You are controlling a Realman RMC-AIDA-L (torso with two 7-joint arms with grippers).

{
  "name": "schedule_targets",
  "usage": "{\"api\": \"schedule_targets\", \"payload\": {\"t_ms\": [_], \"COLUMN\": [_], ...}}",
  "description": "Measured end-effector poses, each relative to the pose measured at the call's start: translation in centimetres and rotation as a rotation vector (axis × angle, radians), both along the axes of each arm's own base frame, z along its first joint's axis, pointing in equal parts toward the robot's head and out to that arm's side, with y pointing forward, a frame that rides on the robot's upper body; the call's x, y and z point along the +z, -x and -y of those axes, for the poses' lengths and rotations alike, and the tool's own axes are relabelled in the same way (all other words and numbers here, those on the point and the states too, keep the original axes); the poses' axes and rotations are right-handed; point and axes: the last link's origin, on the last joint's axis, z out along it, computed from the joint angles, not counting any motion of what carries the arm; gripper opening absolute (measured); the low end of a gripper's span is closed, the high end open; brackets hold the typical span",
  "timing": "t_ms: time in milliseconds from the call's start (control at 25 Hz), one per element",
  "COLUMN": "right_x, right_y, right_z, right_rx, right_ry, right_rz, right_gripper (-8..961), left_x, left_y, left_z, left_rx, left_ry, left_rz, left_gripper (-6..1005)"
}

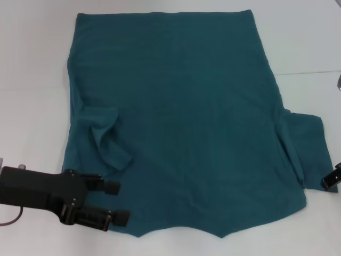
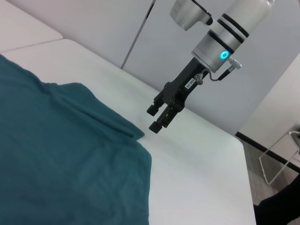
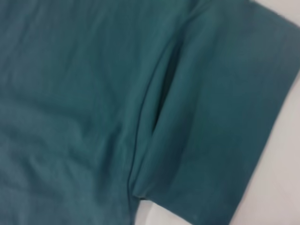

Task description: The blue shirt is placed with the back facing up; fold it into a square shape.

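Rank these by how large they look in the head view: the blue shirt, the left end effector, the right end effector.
1. Blue shirt, by far.
2. Left end effector, fingers apart over the shirt's near left edge.
3. Right end effector, mostly cut off at the frame edge, so its true size is unsure.

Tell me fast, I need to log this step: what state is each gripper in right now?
Left gripper: open, holding nothing, at the near left edge of the blue shirt.
Right gripper: open, holding nothing, above the table beside the shirt's right sleeve.

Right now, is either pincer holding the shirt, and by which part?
No. Left pincer is open over the shirt's near left edge; right pincer hangs open beside the right sleeve.
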Motion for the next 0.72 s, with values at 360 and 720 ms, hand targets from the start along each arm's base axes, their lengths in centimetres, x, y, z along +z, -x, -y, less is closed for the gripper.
{"api": "schedule_targets", "payload": {"t_ms": [360, 720], "right_x": [-0.9, -0.9], "right_y": [-0.9, -1.5], "right_z": [0.1, -0.2], "right_rx": [-0.021, -0.019], "right_ry": [0.016, -0.023], "right_rz": [-0.001, 0.0], "right_gripper": [799, 673], "left_x": [-0.1, -0.1], "left_y": [-0.1, -0.2], "left_z": [-0.1, -0.4], "left_rx": [-0.006, -0.013], "left_ry": [-0.002, -0.015], "left_rz": [-0.006, -0.01], "left_gripper": [922, 922]}}
